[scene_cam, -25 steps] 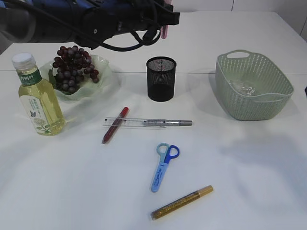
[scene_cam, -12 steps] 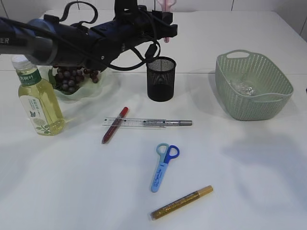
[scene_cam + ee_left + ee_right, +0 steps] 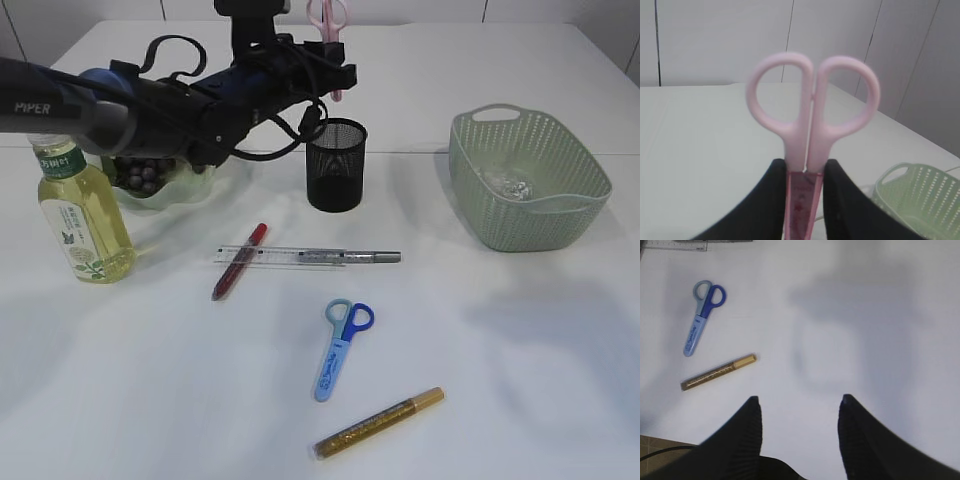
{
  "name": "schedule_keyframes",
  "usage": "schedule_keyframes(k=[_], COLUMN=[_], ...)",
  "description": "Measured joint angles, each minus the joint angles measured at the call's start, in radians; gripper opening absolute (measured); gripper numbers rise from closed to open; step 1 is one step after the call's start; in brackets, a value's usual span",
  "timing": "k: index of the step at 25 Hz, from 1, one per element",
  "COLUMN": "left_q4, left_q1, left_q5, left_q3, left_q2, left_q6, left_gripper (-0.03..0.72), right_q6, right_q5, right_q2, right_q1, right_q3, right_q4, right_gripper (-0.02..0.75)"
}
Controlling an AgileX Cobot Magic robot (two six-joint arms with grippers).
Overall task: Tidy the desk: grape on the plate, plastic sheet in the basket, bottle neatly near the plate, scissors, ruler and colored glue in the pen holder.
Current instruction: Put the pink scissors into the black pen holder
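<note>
Left gripper (image 3: pixel 805 200): jaws pinch the pink scissors (image 3: pixel 810 115) just under the handles, loops up, blades hanging down between the fingers.

Directly below and a touch right of it: mesh pen holder (image 3: pixel 336 163), mouth open, blades not yet inside.

Step in hand, as I read it: stowing scissors in the holder. Next move calls for a straight descent with the tips centred over the rim, then release.

Farther below, toward the camera: ruler (image 3: pixel 283 256), blue scissors (image 3: pixel 341 349), gold glue pen (image 3: pixel 380 422), all loose.

Right gripper (image 3: pixel 798 405): fingers spread, empty, hovering over bare table; gold glue pen ahead-left.
</note>
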Motion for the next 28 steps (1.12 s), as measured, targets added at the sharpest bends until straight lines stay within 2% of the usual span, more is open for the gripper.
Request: schedule_keyframes(k=[11, 28], left_q4=[0.0, 0.0], left_q1=[0.0, 0.0], left_q5=[0.015, 0.084], left_q3=[-0.058, -0.062], left_q2=[0.077, 0.083], left_q6=[0.0, 0.0], left_gripper=[0.16, 0.164], right_q6=[0.0, 0.0], right_q5=[0.0, 0.0], right_q2=[0.0, 0.0], right_q1=[0.0, 0.0], right_q3=[0.0, 0.0], right_q4=[-0.011, -0.011], right_gripper=[0.399, 0.399])
